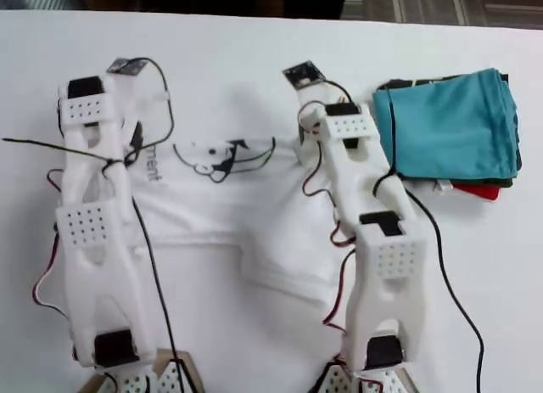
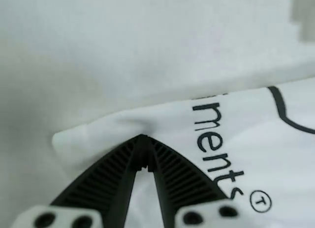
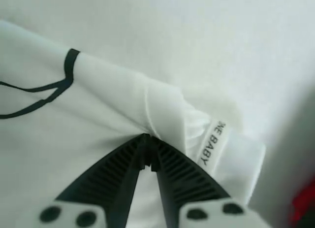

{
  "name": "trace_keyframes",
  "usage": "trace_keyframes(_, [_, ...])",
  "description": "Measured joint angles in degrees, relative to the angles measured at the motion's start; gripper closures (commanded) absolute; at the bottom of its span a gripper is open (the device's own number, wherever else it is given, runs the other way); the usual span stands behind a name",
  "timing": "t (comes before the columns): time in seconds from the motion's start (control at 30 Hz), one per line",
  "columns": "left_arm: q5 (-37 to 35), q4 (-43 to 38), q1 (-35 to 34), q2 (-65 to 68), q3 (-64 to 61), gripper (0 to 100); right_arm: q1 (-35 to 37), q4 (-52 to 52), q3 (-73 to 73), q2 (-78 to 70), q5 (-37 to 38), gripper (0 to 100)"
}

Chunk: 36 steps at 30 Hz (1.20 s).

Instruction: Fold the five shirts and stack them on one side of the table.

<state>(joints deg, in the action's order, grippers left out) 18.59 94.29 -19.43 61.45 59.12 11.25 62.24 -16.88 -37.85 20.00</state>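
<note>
white shirt [image 1: 229, 206]: it lies spread out on the worktop, under the two arms and between them. Its far edge is held by both grippers.
left gripper [image 2: 143, 139]: pressed together on the shirt's edge, at a corner of the cloth. The black letters [image 2: 211, 144] are just beside it.
right gripper [image 3: 145, 138]: pressed together on a bunched-up fold of the same shirt. The little label [image 3: 212, 142] is just beside it.
step in hand: I think this is a fold of the white shirt. The pinched edge has to go up and over the rest of the cloth.
how to do it well: lift both grippers the same bit and at the same speed, so the edge is straight. Hold tight until the edge lies down. The cloth looks soft and thin, so it may sag in the middle or slip out. The right gripper holds a thick bunch, so that side may land lumpy and need a smooth.
left arm: stretched out long over one side of the shirt, with its gripper down low at the cloth.
right arm: stretched out the same way over the other side, gripper tipped down onto the cloth.
folded stack [image 1: 450, 130]: near the right gripper, on the side away from the left gripper. A blue-green shirt is on top and a bit of red peeks out under it. I cannot count how many are in it.
worktop [image 1: 237, 45]: white, with a bare part beyond both grippers.
</note>
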Motion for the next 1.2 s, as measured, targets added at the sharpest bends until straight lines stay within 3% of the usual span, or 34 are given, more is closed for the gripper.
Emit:
trace_keyframes(0.27, [0.00,6.59,-1.23,1.41,11.43,97,1.05,5.71,-2.99,4.75,1.05,97.7])
trace_keyframes(0.43, [0.00,7.12,-1.41,-0.18,10.73,97,1.05,4.48,4.84,13.54,1.05,97.7])
trace_keyframes(0.57, [0.00,7.12,-1.14,-6.95,1.14,97,1.67,0.26,17.58,21.71,1.49,97.7])
trace_keyframes(0.87, [0.88,6.42,-3.43,-25.32,-33.05,97,2.81,-11.08,53.19,48.53,5.98,97.8])
trace_keyframes(1.2, [5.63,-7.38,-11.43,-32.35,-55.74,97,2.81,-10.99,64.53,56.35,9.58,97.8])
